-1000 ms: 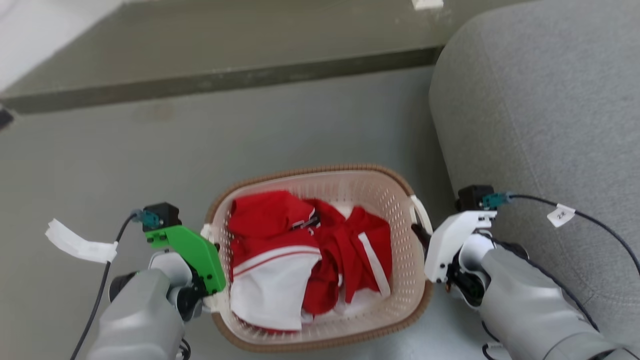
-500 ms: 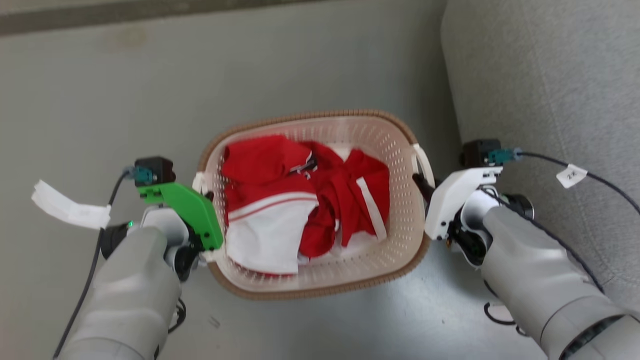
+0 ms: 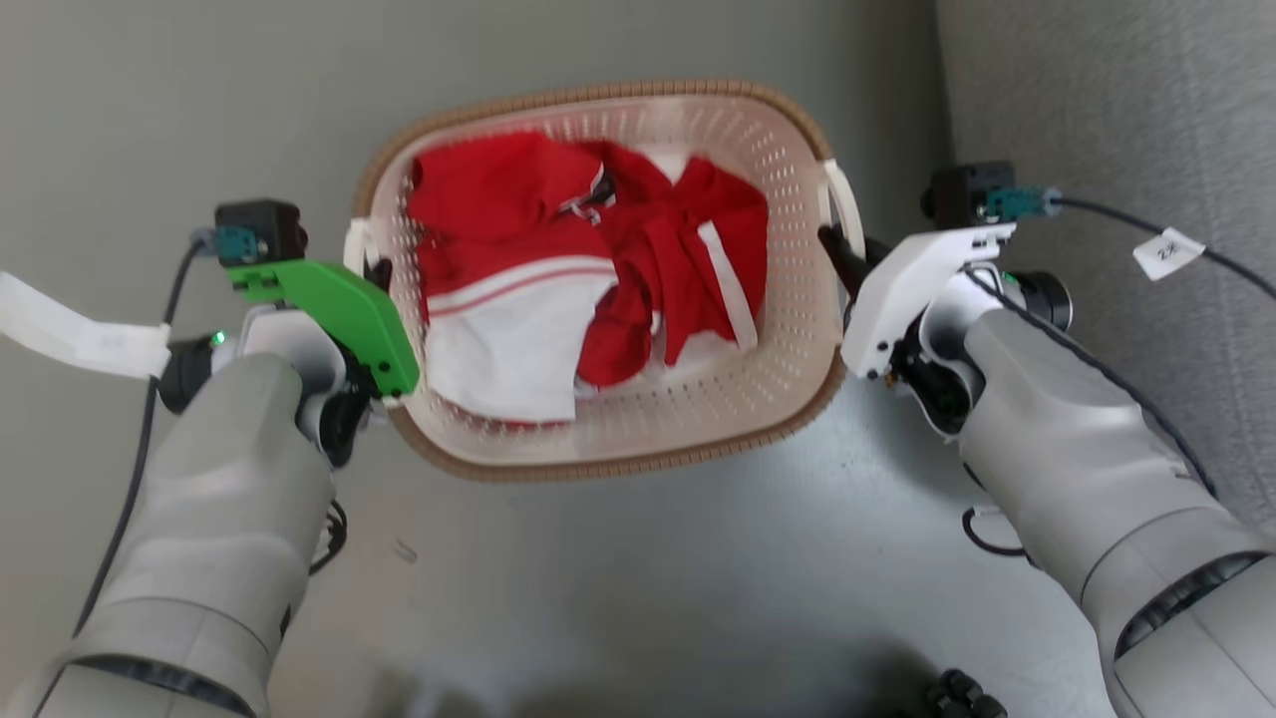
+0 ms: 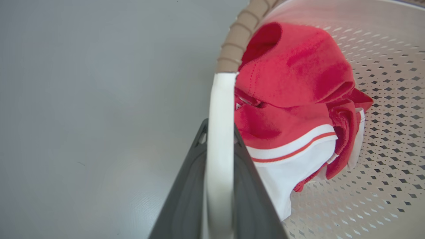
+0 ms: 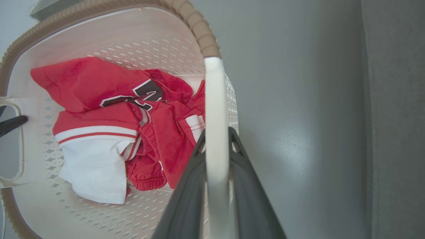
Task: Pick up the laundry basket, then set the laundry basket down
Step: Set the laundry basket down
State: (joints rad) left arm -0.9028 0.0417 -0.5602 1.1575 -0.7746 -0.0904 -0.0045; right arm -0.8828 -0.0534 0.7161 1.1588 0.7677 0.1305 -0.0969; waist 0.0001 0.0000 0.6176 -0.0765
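The laundry basket (image 3: 618, 465) is cream-white and perforated, with a brown woven rim, and holds red and white clothes (image 3: 558, 249). It sits between my two arms over the grey floor. My left gripper (image 3: 377, 277) is shut on the white left loop handle (image 4: 219, 109), which runs between its dark fingers (image 4: 186, 189). My right gripper (image 3: 833, 247) is shut on the right loop handle (image 5: 215, 99), clamped between its fingers (image 5: 252, 202). In the right wrist view the left handle (image 5: 13, 142) shows at the far side. Whether the basket's bottom touches the floor is hidden.
A grey upholstered sofa (image 3: 1116, 120) rises close to the right of the basket and my right arm. Smooth grey floor (image 3: 618, 598) lies all around. Tagged cables (image 3: 1166, 249) trail from both wrists. A small black part (image 3: 957, 693) shows at the bottom edge.
The whole head view has shifted: the basket and both grippers now stand higher in the picture and look slightly larger, and the step at the back has left view. Both grips are unchanged.
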